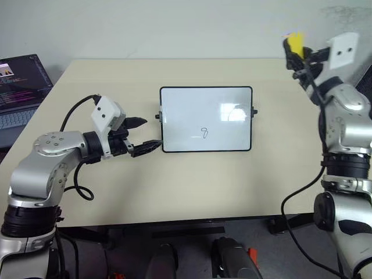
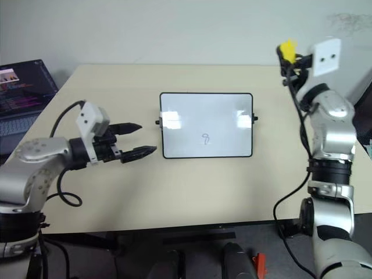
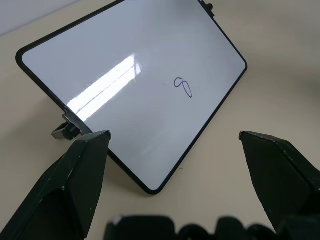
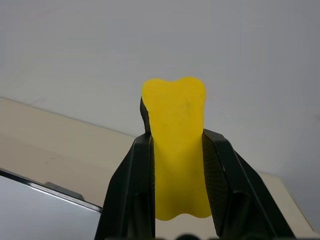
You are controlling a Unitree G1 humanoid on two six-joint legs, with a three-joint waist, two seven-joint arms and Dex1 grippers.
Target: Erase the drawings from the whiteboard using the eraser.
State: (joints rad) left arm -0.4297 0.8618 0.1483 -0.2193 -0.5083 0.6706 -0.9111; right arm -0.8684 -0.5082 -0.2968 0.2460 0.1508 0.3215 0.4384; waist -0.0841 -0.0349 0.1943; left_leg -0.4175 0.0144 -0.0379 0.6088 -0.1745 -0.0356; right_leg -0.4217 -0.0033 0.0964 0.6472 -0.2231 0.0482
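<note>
I see the whiteboard [image 1: 206,119] propped up near the middle of the tan table [image 1: 174,186], with one small dark digit [image 1: 204,134] left on its lower half; a faint short line beside it may be another mark, though I can't be sure. My left gripper [image 1: 145,135] hovers just beside the board's left edge, jaws wide apart and empty. My right gripper [image 4: 177,160] is raised off to the right, clamped on the yellow eraser [image 4: 177,150].
</note>
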